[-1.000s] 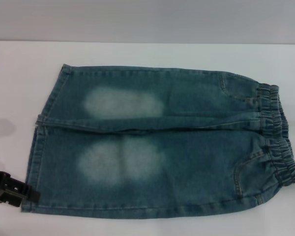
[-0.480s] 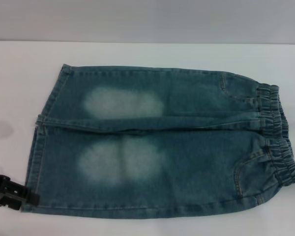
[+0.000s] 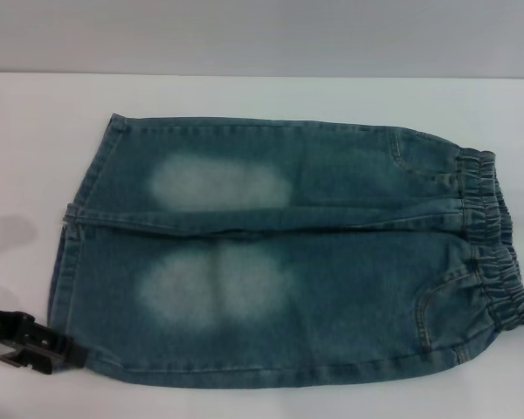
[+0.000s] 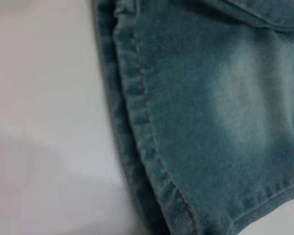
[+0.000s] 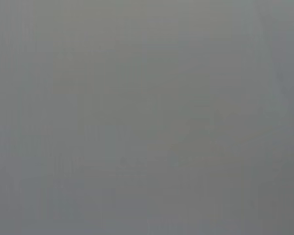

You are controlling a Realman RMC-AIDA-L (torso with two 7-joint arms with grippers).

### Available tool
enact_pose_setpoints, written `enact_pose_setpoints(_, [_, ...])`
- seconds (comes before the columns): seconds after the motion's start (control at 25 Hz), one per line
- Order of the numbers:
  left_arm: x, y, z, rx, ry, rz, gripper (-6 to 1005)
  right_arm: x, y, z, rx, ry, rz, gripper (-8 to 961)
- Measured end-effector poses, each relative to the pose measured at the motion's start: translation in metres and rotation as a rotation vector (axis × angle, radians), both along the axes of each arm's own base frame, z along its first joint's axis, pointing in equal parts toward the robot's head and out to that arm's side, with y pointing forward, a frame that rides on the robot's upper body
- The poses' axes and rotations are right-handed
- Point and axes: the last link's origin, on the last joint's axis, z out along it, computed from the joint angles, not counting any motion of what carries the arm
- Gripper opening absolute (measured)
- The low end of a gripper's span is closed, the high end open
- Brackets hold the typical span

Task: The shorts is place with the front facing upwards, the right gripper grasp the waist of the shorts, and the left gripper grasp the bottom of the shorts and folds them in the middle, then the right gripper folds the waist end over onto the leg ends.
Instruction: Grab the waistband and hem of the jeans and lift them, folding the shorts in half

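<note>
One pair of blue denim shorts [image 3: 288,257] lies flat on the white table [image 3: 271,96], spread lengthwise from left to right. The gathered elastic waist [image 3: 493,240] is at the right end, and the two straight hems that make up the bottom of the shorts [image 3: 74,253] are at the left end. The far leg and the near leg lie side by side, touching along the middle, and each carries a pale faded patch. A curved stitched pocket shows on the near side close to the waist, and another on the far side.

The left gripper [image 3: 59,353] comes in from the left edge of the head view, low over the table, and its black tip reaches the near-left corner of the shorts, right at the hem of the near leg. Whether it touches the cloth or only sits beside it cannot be told, and whether its fingers are apart or together cannot be told either. The left wrist view looks closely at that same stitched hem, with bare table beside it.

The right gripper shows in no view; the right wrist view is a plain grey field.
</note>
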Motion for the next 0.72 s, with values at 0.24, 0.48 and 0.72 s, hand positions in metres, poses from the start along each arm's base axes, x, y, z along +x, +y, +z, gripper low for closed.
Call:
enact_pose_setpoints(0.24, [0.004, 0.002, -0.002, -0.002, -0.015, -0.010, 698, 0.000, 0.000, 0.001, 0.001, -0.002, -0.001, 677])
enact_pose_setpoints(0.48, [0.013, 0.011, 0.000, 0.030, -0.048, -0.031, 696, 0.001, -0.001, 0.001, 0.000, -0.002, -0.004, 675])
enact_pose_setpoints(0.72, [0.020, 0.016, -0.005, 0.023, -0.059, -0.067, 694, 0.002, -0.001, 0.001, -0.001, -0.002, -0.007, 673])
